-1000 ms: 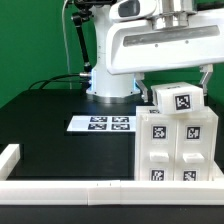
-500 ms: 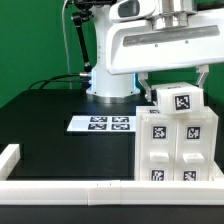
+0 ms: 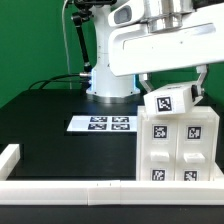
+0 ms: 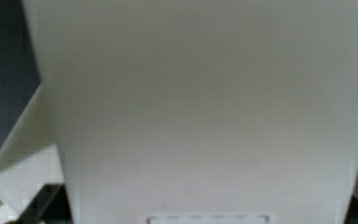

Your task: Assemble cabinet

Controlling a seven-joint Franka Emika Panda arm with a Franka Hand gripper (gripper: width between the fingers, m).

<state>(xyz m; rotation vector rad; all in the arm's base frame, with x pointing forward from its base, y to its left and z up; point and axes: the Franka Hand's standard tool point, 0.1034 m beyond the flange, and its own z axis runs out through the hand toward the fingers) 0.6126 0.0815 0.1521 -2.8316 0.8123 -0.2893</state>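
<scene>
The cabinet body (image 3: pixel 180 150) is a white box with several black-and-white tags on its front, standing at the exterior view's right by the front rail. A smaller white block (image 3: pixel 172 101) with one tag sits tilted just above the body's top. My gripper (image 3: pixel 173 92) comes down from above with a finger (image 3: pixel 148 86) on each side of the block, and is shut on it. In the wrist view the block's plain white face (image 4: pixel 194 100) fills almost the whole picture. Parts of the fingers show at its lower corners.
The marker board (image 3: pixel 103 124) lies flat on the black table near the arm's base (image 3: pixel 112 85). Low white border rails run along the front edge (image 3: pixel 70 190) and the exterior view's left corner (image 3: pixel 10 156). Cables hang behind the base.
The small block was level on the cabinet body's top. Now it is tilted, and the gripper has turned with it.
</scene>
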